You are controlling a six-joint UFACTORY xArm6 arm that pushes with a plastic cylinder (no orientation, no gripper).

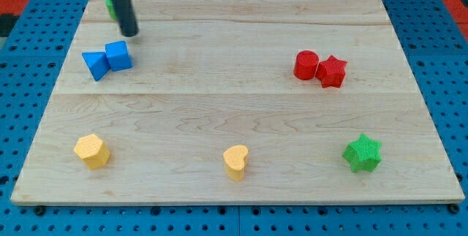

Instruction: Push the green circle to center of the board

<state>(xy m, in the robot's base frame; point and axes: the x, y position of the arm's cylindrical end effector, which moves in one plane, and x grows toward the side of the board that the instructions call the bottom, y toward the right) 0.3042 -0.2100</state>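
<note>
The green circle (110, 6) sits near the board's top left corner, mostly hidden behind my dark rod; only a green sliver shows at the rod's left. My tip (129, 34) moves over the board just below and right of that green block, and just above the blue cube (118, 55). A blue triangle (95, 64) touches the cube's left side.
A red cylinder (306, 65) and a red star (332, 71) touch at the right. A green star (363, 153) lies at the bottom right. A yellow hexagon (92, 150) is at the bottom left, a yellow heart (236, 161) at the bottom middle. The wooden board (234, 104) lies on a blue pegboard.
</note>
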